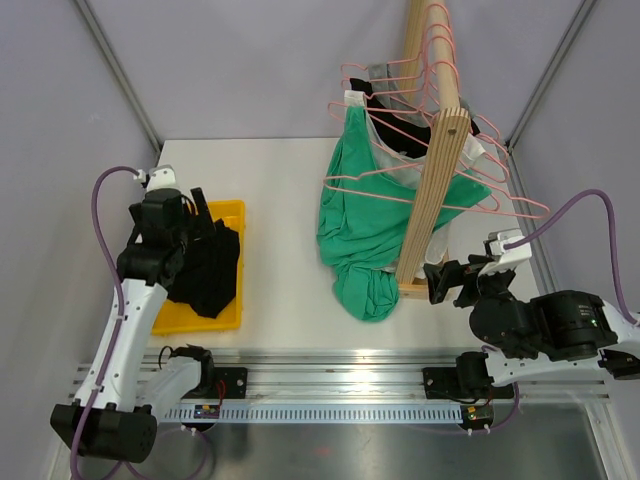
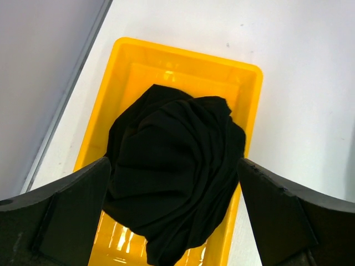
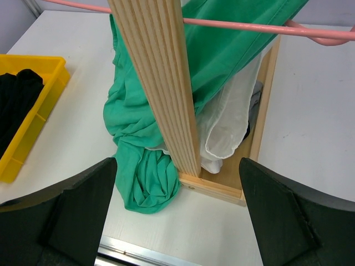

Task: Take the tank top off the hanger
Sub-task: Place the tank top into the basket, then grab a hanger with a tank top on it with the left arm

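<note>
A green tank top [image 1: 365, 215] hangs on a pink hanger [image 1: 470, 208] on the wooden rack [image 1: 432, 190]. Its lower end is bunched on the table by the rack's base [image 3: 150, 183]. The pink hanger bar [image 3: 249, 27] crosses the top of the right wrist view. My right gripper [image 1: 447, 280] is open and empty, raised, just in front of the rack's post [image 3: 161, 83]; in its own view the gripper [image 3: 177, 160] faces the post. My left gripper [image 1: 205, 215] is open and empty above a black garment [image 2: 172, 138] lying in a yellow bin [image 2: 183, 52].
Several more pink hangers [image 1: 400, 75] hang farther back on the rack. A white garment [image 3: 233, 122] and dark clothes hang behind the green top. The yellow bin [image 1: 232, 212] stands at the table's left. Grey walls enclose the table.
</note>
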Robot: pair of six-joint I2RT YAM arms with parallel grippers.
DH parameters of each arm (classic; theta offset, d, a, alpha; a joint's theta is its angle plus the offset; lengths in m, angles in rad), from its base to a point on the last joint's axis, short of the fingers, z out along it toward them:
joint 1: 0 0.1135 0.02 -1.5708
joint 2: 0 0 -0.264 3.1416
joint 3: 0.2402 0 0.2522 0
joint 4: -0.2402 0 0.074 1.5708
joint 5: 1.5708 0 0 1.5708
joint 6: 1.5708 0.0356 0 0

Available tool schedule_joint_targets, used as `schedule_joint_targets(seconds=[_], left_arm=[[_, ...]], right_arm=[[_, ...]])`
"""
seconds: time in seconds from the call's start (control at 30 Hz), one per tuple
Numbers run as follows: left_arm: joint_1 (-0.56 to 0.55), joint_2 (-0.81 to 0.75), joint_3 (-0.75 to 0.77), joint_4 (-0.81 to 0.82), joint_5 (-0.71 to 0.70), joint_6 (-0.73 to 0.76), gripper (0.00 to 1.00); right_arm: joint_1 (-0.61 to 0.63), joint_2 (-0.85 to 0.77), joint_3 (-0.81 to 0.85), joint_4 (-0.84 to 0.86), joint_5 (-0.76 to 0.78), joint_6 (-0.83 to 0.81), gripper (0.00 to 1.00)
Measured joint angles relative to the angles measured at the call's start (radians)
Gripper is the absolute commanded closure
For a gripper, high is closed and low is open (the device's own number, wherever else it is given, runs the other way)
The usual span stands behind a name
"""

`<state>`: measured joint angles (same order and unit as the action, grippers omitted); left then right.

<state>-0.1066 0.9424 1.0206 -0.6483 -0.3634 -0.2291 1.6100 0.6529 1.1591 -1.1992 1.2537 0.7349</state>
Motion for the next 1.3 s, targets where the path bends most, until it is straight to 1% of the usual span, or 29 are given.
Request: schedule_joint_targets(seconds=[0.17,0.33,0.5,0.73,0.83,0.97,1.13,1.3], left_arm=[[0.0,-0.048,0.001,0.034,0.086,0.004,0.01],[0.0,-0.075,0.028,0.082,0.212,0.023,0.01],[0.0,-0.059,0.114,0.133,0.368,0.05,0.01],[-0.009,0.017,0.243,0.225,0.616,0.082,0.01],[-0.018,0.074,0.323,0.254,0.723,0.094,0.01],[-0.053,0.182,0.48,0.281,0.839,0.126,0.01],[-0.18,0.329,0.695,0.256,0.932,0.218,0.01],[-0.276,0.457,0.856,0.2,1.011,0.325,0.01]], right_arm=[[0.0,0.0,0.016,-0.026,0.0,0.014,0.0],[0.0,0.0,0.036,-0.074,0.003,0.044,0.01],[0.0,-0.005,0.063,-0.126,0.012,0.082,0.01],[0.0,-0.021,0.127,-0.141,0.034,0.071,0.01],[0.0,-0.012,0.172,-0.146,0.05,0.054,0.0],[0.0,0.004,0.217,-0.146,0.07,0.032,0.01],[0.0,0.008,0.223,-0.149,0.073,0.015,0.0],[0.0,0.008,0.223,-0.152,0.072,0.009,0.01]])
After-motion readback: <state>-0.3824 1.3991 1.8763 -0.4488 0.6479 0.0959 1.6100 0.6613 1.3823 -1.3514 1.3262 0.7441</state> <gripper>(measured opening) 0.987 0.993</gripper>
